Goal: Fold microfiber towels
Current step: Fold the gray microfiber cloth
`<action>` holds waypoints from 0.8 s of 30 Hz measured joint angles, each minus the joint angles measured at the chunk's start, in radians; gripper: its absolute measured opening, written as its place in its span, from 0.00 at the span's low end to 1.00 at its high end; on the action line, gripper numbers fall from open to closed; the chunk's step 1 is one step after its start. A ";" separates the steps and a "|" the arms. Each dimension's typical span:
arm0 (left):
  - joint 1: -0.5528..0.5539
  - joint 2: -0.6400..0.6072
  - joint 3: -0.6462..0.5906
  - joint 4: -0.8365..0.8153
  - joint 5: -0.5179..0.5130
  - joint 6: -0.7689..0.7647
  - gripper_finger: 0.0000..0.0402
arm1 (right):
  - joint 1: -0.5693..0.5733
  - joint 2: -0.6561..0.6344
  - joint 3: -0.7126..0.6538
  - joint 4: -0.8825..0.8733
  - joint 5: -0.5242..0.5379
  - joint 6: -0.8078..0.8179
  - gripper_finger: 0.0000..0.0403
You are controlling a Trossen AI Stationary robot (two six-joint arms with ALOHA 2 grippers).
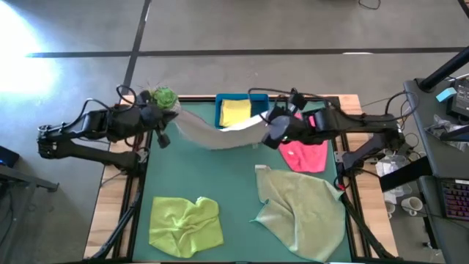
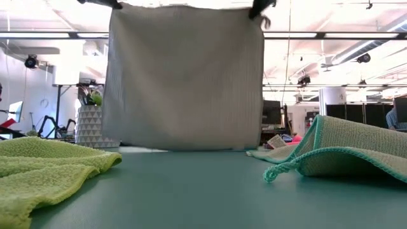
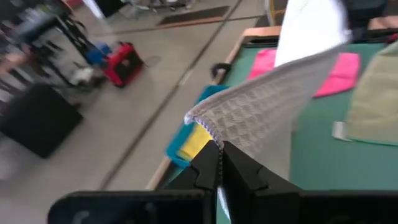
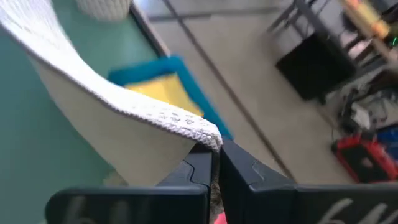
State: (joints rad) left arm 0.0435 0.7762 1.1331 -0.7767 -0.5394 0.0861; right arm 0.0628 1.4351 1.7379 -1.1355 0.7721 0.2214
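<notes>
We held the grey towel [image 1: 212, 132] up off the surface [image 1: 234, 198], its top edge slung between our two claws: the left claw [image 1: 163, 125] clenched on one upper corner, the right claw [image 1: 272, 125] clenched on the other. It sagged in a curve between them and hung below them as a flat sheet, its bottom hem just above the surface, so we judged it light, limp and not at all slippery; corners seemed the right places to grip, since any slack in the middle would droop. Beyond the towel from both claws lay the yellow towel [image 1: 236, 112] in the blue tray [image 1: 222, 103]. Just beside the right claw lay the pink towel [image 1: 306, 155], with the lime towel [image 1: 185, 224] and sage towel [image 1: 300, 209] farther off.
</notes>
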 joint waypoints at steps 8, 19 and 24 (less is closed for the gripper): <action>0.046 0.094 0.179 -0.025 -0.020 0.171 0.00 | 0.000 0.039 0.189 0.002 0.018 -0.151 0.02; 0.046 0.089 0.179 -0.441 0.134 -0.105 0.00 | 0.093 0.118 0.173 -0.022 -0.010 -0.157 0.02; 0.045 0.100 0.176 -0.435 0.191 -0.135 0.00 | 0.104 0.154 0.178 -0.022 -0.023 -0.103 0.02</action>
State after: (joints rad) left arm 0.0887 0.8763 1.3094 -1.2118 -0.3487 -0.0486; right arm 0.1665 1.5888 1.9158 -1.1575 0.7494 0.1183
